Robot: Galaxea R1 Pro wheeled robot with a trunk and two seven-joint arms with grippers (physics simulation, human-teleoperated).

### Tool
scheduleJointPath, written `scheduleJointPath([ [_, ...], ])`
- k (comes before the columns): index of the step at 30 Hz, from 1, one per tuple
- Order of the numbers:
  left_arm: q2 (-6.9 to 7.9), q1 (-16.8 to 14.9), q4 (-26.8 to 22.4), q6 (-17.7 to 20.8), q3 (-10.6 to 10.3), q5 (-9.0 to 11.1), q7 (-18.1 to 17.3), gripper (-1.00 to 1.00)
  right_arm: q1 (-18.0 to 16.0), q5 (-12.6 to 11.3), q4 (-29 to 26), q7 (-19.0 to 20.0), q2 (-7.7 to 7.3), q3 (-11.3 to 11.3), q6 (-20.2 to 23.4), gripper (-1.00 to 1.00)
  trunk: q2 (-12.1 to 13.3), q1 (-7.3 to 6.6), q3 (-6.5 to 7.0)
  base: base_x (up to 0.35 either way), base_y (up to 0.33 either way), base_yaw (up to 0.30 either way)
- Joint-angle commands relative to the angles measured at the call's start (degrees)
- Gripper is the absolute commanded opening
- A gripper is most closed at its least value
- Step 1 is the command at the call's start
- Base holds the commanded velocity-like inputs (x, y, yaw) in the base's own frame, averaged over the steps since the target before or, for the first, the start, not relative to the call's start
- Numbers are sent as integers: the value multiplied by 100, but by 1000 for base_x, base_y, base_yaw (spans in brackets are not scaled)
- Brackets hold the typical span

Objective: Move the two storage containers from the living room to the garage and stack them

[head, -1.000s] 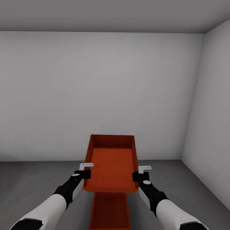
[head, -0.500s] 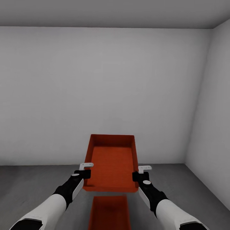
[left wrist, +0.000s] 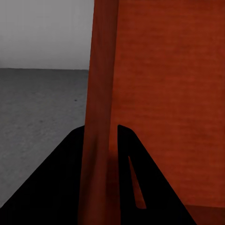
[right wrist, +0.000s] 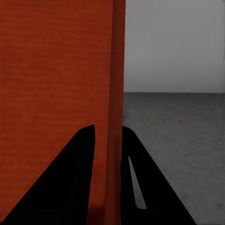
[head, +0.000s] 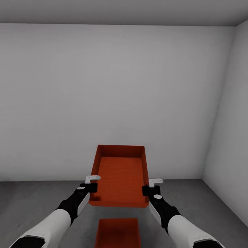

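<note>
Held container [head: 119, 175]: orange-red open bin at lower centre of the head view, lifted clear of the floor, carried between both grippers.
Left gripper [head: 92, 184]: clamped on the bin's left side wall near its near corner; in the left wrist view the two dark fingers [left wrist: 129, 168] sit narrow, one on each face of the thin wall [left wrist: 99, 117].
Right gripper [head: 152, 186]: pinches the right side wall the same way; in the right wrist view its fingers [right wrist: 77, 173] straddle the wall edge [right wrist: 116, 117], barely apart.
Long axis: runs away from the robot toward the back wall; open top faces up, far end tipped slightly higher than the near end.
Second container [head: 117, 232]: alike orange-red bin on the floor [head: 31, 199], at the bottom edge of the frame, directly below the held one and apart from it, lined up the same way.
Surroundings: pale grey back wall [head: 113, 100] ahead, side wall [head: 230, 120] at right, meeting in a corner; dark grey speckled concrete under the arms.
</note>
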Motion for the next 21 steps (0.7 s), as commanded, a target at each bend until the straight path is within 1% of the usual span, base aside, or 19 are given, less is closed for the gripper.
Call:
scheduleJointPath([
  [1,51,-6,-32,-81,242,-77,236,-100,-3,-21,17,-70,-116,-84,-13,-100,-6,0,-16,13,0,0],
  [21,47,-6,-33,-81,233,-78,236,-100,-5,-21,17,-70,-123,-87,-4,-100,-6,0,-195,1,0,0],
])
